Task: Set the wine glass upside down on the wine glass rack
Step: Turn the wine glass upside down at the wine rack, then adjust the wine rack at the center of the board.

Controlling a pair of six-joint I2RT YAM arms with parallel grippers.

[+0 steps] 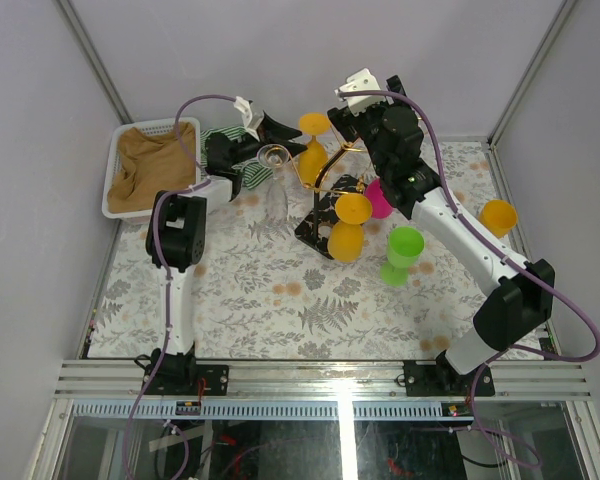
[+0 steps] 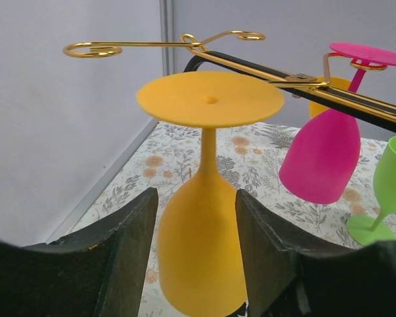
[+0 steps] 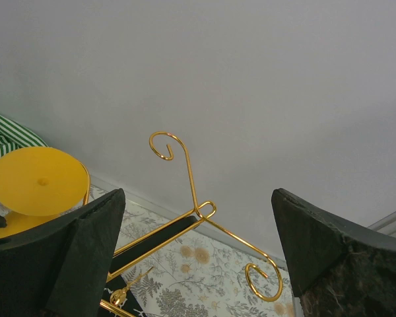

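A yellow wine glass (image 2: 201, 257) hangs upside down, foot on top, at the near arm of the wine glass rack (image 2: 185, 45); its foot hides the hook. My left gripper (image 2: 195, 195) is open around the bowl, with a narrow gap at each finger. From above, the same wine glass (image 1: 312, 150) is beside my left gripper (image 1: 285, 140) at the gold rack (image 1: 332, 172). My right gripper (image 3: 198, 198) is open and empty, facing the rack's curled hooks (image 3: 264, 281); from above, this right gripper (image 1: 348, 122) is over the rack's far side.
A pink glass (image 1: 380, 198) and a second yellow glass (image 1: 350, 228) also hang on the rack. A green glass (image 1: 402, 252) stands on the table, an orange one (image 1: 498, 216) at the right. A clear glass (image 1: 275, 185), a striped cloth (image 1: 230, 140) and a white basket (image 1: 118, 195) sit at the left.
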